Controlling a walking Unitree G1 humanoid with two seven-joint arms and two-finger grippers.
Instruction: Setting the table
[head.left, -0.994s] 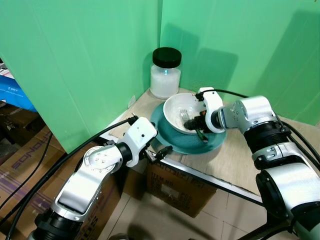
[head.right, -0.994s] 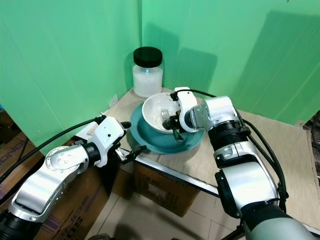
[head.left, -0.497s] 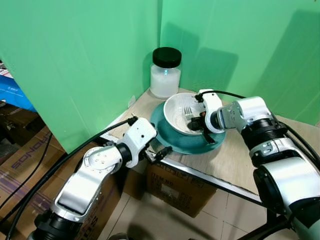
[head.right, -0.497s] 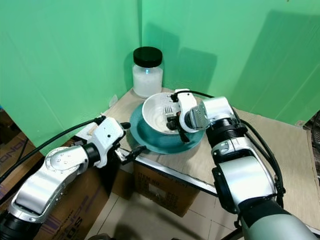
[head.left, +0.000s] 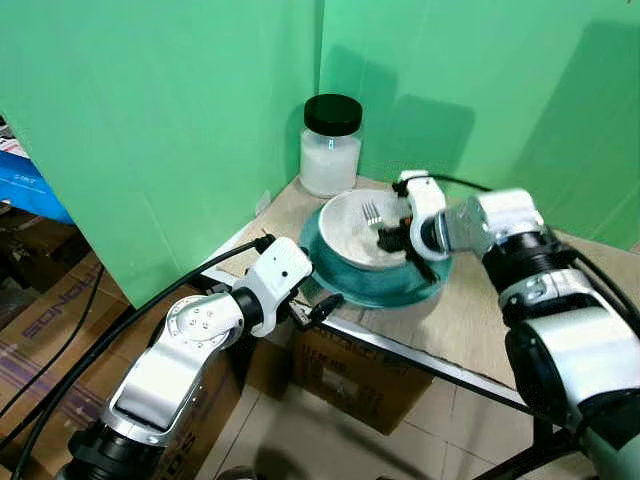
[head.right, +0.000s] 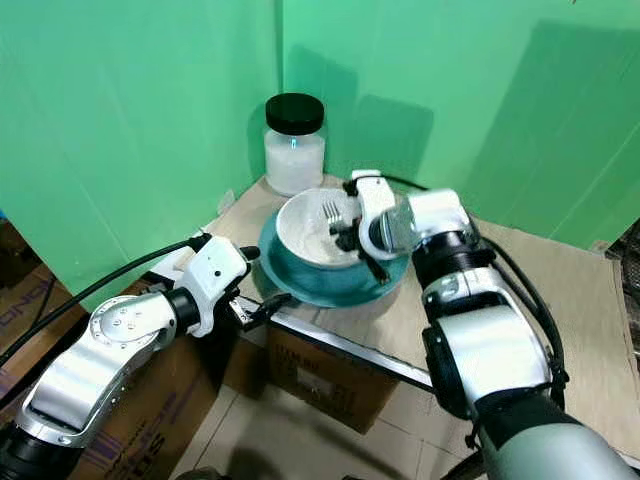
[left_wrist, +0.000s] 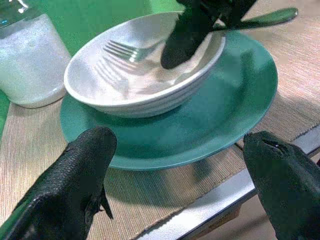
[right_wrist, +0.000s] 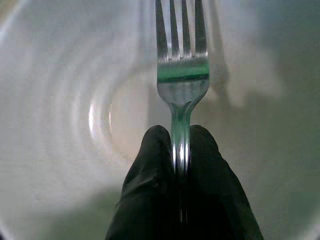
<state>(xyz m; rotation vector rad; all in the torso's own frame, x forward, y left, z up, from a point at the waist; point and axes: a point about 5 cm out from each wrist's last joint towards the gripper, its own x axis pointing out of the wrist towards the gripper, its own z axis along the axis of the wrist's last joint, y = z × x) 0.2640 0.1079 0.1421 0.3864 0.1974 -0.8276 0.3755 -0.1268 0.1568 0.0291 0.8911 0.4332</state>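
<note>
A white ribbed bowl (head.left: 352, 238) stands on a teal plate (head.left: 420, 290) at the table's left front corner. My right gripper (head.left: 390, 236) reaches into the bowl and is shut on a metal fork (right_wrist: 181, 75); the tines (head.left: 371, 211) point up and away toward the bowl's far side. The fork's handle (left_wrist: 260, 19) sticks out behind the fingers. My left gripper (head.left: 320, 303) hangs open just off the table's front edge, below the plate, holding nothing; its fingers (left_wrist: 80, 175) frame the plate in the left wrist view.
A glass jar (head.left: 331, 147) with a black lid and white contents stands behind the bowl in the corner. Green screens wall the left and back. The wooden table top (head.left: 470, 320) extends right. Cardboard boxes (head.left: 350, 385) sit under the table.
My right gripper still holds the fork in the bowl, its tines inside the far rim. The bowl has tipped or slid slightly left. The left arm stays put.
</note>
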